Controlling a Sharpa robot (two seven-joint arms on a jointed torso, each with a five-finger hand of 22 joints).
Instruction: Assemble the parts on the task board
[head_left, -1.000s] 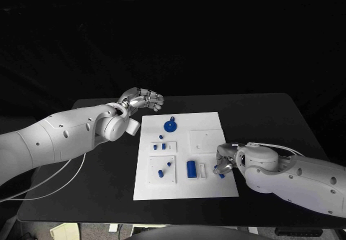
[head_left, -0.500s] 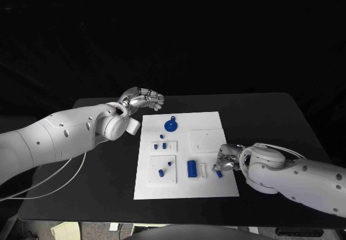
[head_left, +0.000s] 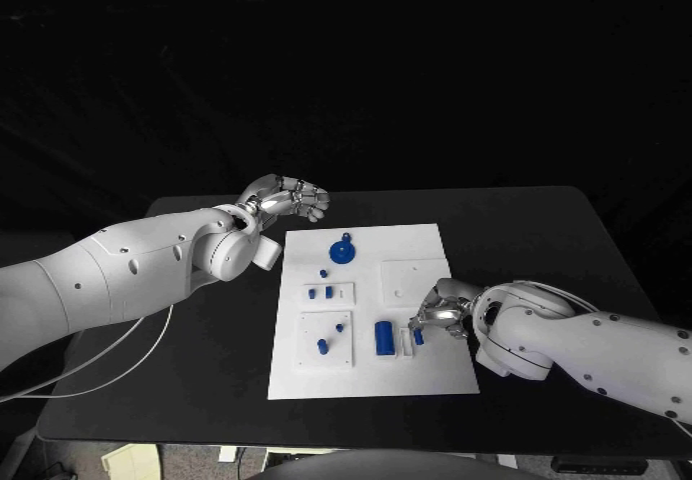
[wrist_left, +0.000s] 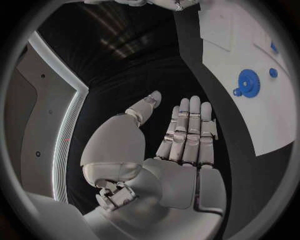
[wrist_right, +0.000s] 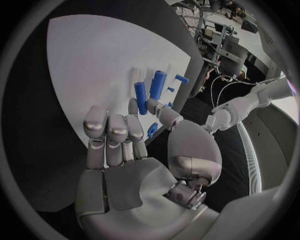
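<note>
The white task board (head_left: 411, 245) lies mid-table with a blue gear (head_left: 340, 250) at its far end, several small blue pegs (head_left: 322, 346) along its left side and an upright blue block (head_left: 382, 337) near the front. My right hand (head_left: 444, 312) hovers over the board's right front part. It pinches a small blue piece (head_left: 418, 337) just right of the block; in the right wrist view that piece (wrist_right: 140, 91) sits at the fingertips (wrist_right: 133, 105) beside the block (wrist_right: 157, 79). My left hand (head_left: 284, 197) hangs beyond the board's far left corner, fingers extended (wrist_left: 187, 130), holding nothing.
A white raised square (head_left: 413, 278) on the board lies just beyond the right hand. The left forearm (head_left: 130, 270) crosses the table left of the board. A white cable (head_left: 108, 365) loops at the table's left front. Bare black tabletop (head_left: 534, 240) lies right of the board.
My right hand has moved left from the board's right edge, carrying the small blue piece closer to the blue block. The left hand has stayed where it was.
</note>
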